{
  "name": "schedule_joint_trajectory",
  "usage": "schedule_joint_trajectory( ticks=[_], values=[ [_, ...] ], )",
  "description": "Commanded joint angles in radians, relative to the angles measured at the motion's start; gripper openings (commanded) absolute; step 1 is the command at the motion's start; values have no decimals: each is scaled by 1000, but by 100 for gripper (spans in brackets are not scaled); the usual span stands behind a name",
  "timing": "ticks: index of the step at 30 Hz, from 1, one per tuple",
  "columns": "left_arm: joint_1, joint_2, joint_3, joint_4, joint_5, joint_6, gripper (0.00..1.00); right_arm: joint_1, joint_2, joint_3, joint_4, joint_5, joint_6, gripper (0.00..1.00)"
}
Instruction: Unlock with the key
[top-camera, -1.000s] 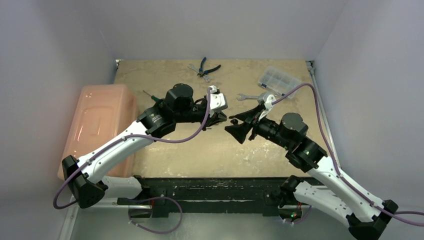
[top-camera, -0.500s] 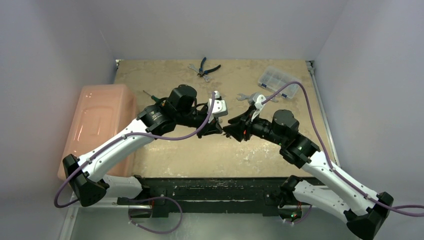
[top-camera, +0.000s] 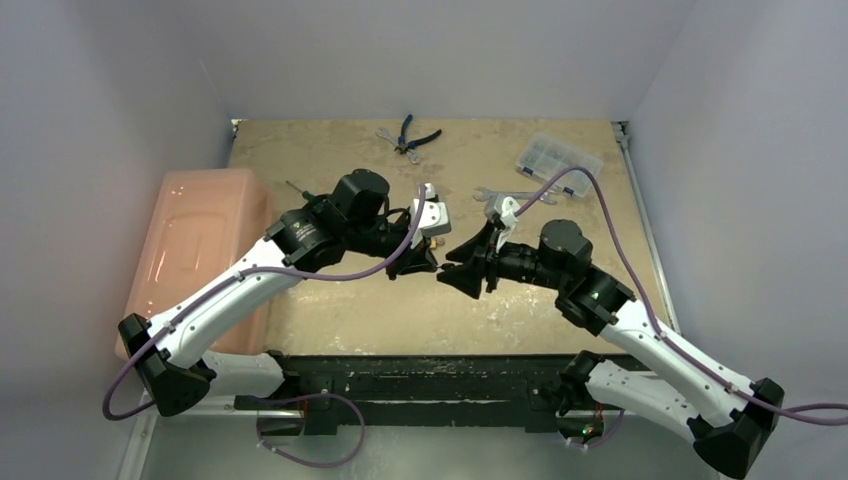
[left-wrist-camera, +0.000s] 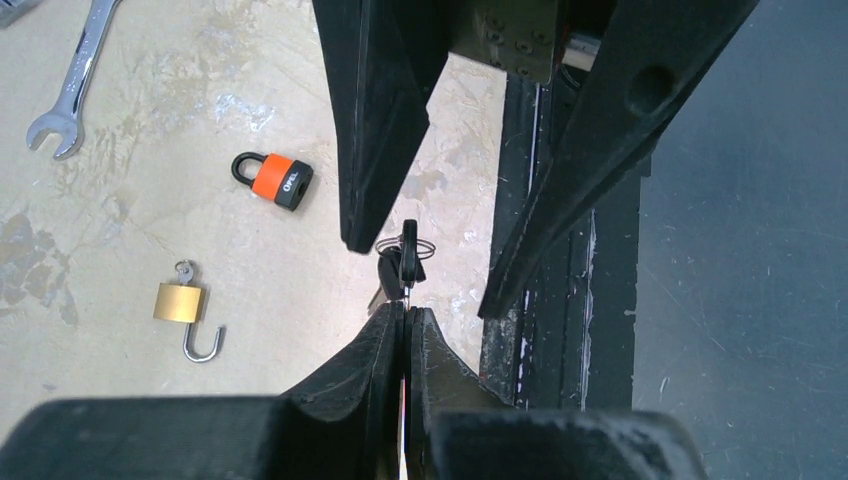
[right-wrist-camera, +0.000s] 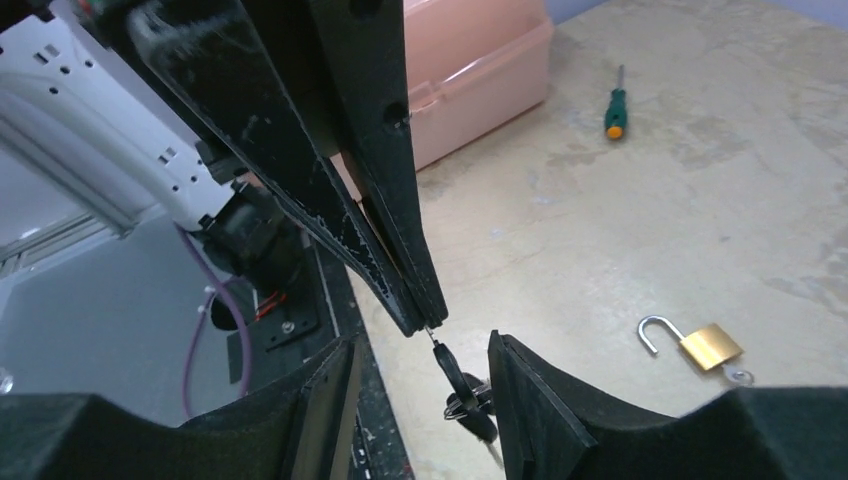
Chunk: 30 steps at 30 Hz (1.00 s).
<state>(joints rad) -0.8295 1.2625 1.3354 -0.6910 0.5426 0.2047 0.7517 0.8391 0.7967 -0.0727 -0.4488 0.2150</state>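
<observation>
The left gripper (left-wrist-camera: 405, 312) is clamping the key (left-wrist-camera: 408, 262) at its tip; the right gripper (right-wrist-camera: 420, 350) is holding its 2 jaws apart around it.

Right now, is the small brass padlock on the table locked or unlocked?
Unlocked: on the small brass padlock the shackle stands free at one end, with a key in its base.

My blue-handled pliers (top-camera: 413, 133) lay at the far edge of the table (top-camera: 330, 155), beside a small spanner (top-camera: 385, 134). My clear parts box (top-camera: 558, 158) sat toward the far right, a larger spanner (top-camera: 495, 195) near it. My green-handled screwdriver (right-wrist-camera: 614, 110) lay near the pink tub (top-camera: 200, 240).
</observation>
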Motion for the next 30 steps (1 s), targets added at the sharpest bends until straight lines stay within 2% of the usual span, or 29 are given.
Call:
schedule_joint_trajectory(
  ticks=[1, 7, 13, 19, 23, 26, 28, 29, 30],
  values=[
    [3, -46, 49, -22, 1, 4, 0, 19, 42, 10, 53, -102, -22, 55],
    [2, -71, 48, -35, 9, 3, 0, 29, 45, 6, 62, -78, -23, 42],
    [3, -75, 27, -27, 3, -1, 0, 30, 28, 10, 55, -57, -29, 16],
    [3, -65, 23, -23, 7, -1, 0, 30, 6, 9, 58, -60, -26, 0],
    [3, -54, 24, -18, -4, -2, 0, 31, -3, 1, 68, -78, -24, 0],
    [3, -51, 19, 7, -23, -19, 36, 30, -15, -5, 68, -53, -14, 0],
    [10, -63, 11, 38, -38, -48, 72, 31, -28, -9, 58, 35, 2, 0],
    [15, -72, 6, 59, -49, -67, 83, 31, -35, -11, 46, 92, 11, 0],
    [21, -81, 0, 78, -56, -79, 88, 31, -39, -12, 30, 152, 21, 0]
  ],
)
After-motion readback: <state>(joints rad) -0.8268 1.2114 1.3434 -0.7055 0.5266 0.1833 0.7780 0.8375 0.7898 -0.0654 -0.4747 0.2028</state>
